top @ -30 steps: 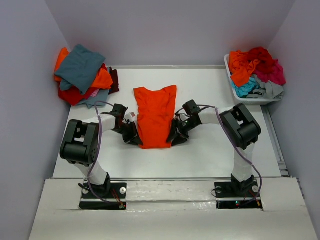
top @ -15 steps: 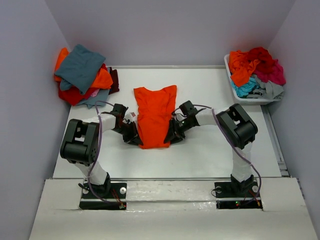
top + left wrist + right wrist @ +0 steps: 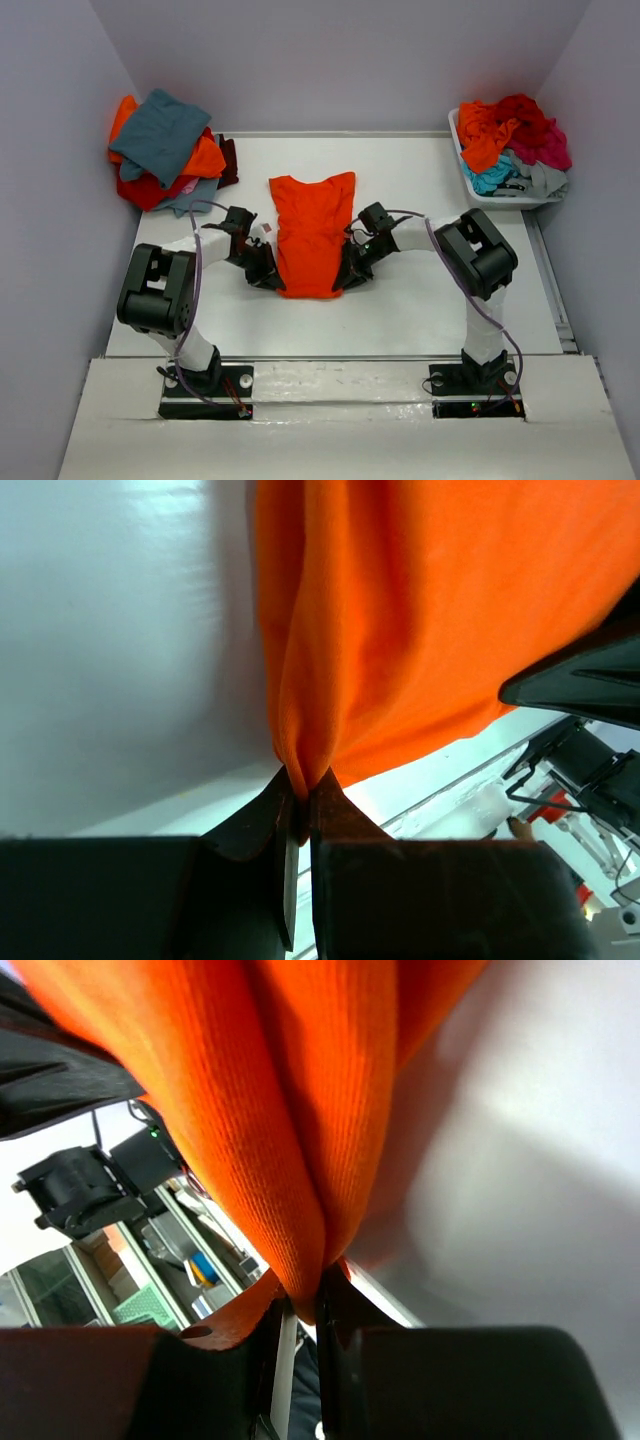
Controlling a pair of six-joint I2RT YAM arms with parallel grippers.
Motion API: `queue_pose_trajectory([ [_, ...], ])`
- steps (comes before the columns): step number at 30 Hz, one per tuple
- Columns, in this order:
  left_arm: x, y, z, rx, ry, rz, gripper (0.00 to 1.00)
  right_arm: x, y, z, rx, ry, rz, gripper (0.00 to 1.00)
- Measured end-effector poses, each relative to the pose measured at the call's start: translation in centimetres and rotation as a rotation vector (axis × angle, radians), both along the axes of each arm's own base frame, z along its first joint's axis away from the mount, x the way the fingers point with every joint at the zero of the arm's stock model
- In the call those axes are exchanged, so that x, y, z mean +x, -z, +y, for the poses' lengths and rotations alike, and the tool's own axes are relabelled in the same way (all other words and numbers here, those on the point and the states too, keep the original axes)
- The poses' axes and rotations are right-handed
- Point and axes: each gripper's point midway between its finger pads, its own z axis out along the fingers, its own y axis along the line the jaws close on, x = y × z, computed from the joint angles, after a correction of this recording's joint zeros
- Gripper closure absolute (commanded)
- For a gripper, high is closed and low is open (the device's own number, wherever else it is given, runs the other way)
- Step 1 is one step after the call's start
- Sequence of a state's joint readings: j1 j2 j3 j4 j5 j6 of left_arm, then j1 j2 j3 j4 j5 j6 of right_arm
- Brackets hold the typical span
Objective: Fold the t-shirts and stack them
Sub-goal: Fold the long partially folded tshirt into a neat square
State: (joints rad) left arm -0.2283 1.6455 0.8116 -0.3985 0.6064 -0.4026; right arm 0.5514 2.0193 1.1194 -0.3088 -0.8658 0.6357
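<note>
The left gripper point(image 3: 269, 278) and right gripper point(image 3: 347, 279) each pinch a near corner of the bright orange t-shirt point(image 3: 312, 230) (a narrow strip running near to far), jaws pressed onto bunched cloth.

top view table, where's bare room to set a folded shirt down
Bare table between the orange t-shirt and the white bin, plus the near strip in front of that shirt. Crowded: shirt pile far left, heaped bin far right.

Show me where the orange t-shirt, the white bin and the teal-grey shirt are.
orange t-shirt point(image 3: 312, 235): top view, middle of the cloth.
white bin point(image 3: 456, 135): top view, its left wall.
teal-grey shirt point(image 3: 160, 130): top view, middle of its upper face.
</note>
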Motion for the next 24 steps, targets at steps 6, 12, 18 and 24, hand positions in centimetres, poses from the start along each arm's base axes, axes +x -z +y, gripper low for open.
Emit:
queue_pose_trajectory([
  [6, -0.8, -1.6, -0.4, 0.003, 0.029, -0.069, 0.94, -1.6, -0.4, -0.8, -0.066, -0.022, 0.023, 0.84],
  [12, -2.6, -2.3, -0.7, 0.017, 0.065, -0.100, 0.94, -3.1, -2.2, -1.1, -0.095, -0.061, -0.004, 0.84],
  [18, -3.8, -3.3, -1.5, 0.028, 0.091, -0.116, 0.94, -4.3, -3.0, -1.4, -0.129, -0.085, -0.011, 0.84],
  [24, -4.6, -5.6, -2.0, 0.017, 0.091, -0.178, 0.94, -5.1, -4.3, -1.5, -0.147, -0.107, -0.025, 0.84],
])
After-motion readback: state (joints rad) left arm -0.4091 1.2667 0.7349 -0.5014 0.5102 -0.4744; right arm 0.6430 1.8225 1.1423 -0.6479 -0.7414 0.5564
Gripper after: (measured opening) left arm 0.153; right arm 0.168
